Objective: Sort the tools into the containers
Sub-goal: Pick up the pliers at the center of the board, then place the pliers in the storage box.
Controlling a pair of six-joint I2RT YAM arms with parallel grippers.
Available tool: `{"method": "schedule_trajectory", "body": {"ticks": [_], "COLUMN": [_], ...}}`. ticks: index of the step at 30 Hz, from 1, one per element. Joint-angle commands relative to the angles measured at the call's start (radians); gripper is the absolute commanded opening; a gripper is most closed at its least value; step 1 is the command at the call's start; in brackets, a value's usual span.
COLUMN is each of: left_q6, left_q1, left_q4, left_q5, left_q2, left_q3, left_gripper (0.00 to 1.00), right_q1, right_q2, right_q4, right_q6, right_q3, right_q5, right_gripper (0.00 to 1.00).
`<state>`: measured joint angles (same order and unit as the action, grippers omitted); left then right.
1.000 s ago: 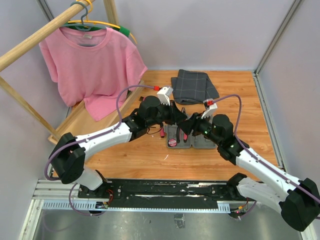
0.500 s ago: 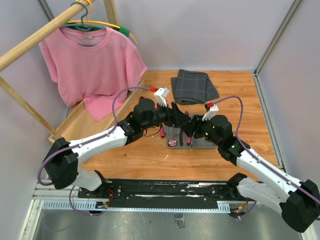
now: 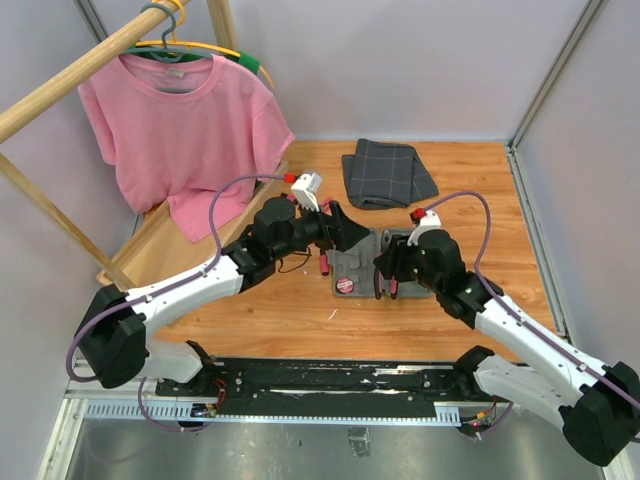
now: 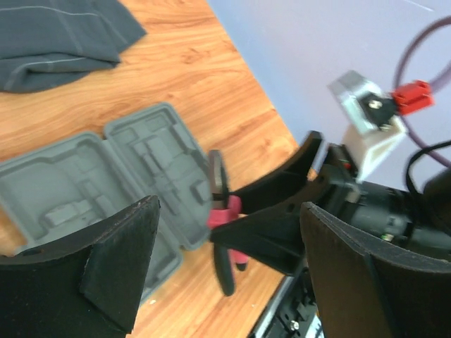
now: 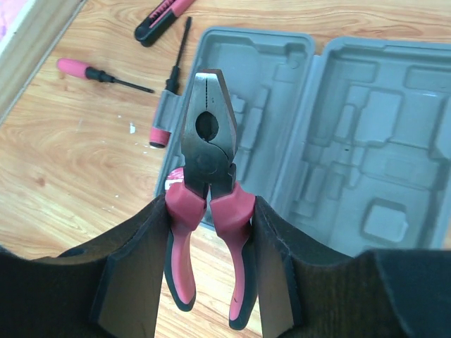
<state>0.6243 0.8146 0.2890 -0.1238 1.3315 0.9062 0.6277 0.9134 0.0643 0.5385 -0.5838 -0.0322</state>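
Pulled back leftward, the left gripper (image 4: 229,211) hangs spread and empty, while the right gripper (image 5: 209,211) pinches red-handled steel pliers (image 5: 208,134) by the handles above the open grey plastic tool case (image 5: 366,141). 3 smaller pink-and-black tools (image 5: 171,81) lie beyond its fingertips on the wood. Sorting looks barely begun.

A folded grey cloth (image 3: 388,172) lies on the worktop (image 3: 480,200) just beyond the left pincer (image 3: 352,233); a pink T-shirt (image 3: 180,130) hangs from a wooden rack (image 3: 60,88) well to its left.
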Motion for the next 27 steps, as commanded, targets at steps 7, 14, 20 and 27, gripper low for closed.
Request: {"method": "schedule_trajectory", "body": {"ticks": [7,14,20,27], "left_q6": [-0.067,-0.096,-0.102,-0.117], "left_q1": [-0.125,-0.149,-0.156,-0.161], "left_q4": [-0.070,-0.062,-0.011,0.057], "left_q5": [0.166,0.278,0.335,0.378], "left_q2": [-0.073,-0.042,0.002,0.062], "left_q3": [-0.044,-0.048,-0.057,-0.095], "left_gripper": [0.85,0.85,0.85,0.84], "right_q1": [-0.112,-0.175,-0.264,-0.312], "right_q2": [-0.032,-0.041,-0.002,0.062], "right_q4": [0.133,0.196,0.272,0.368], "right_q6": [-0.127,-0.219,-0.276,-0.311], "right_q3": [-0.076,-0.101,-0.120,-0.170], "right_q5": [-0.080,0.000,0.102,0.089], "right_gripper": [0.01,0.01,0.01,0.03]}}
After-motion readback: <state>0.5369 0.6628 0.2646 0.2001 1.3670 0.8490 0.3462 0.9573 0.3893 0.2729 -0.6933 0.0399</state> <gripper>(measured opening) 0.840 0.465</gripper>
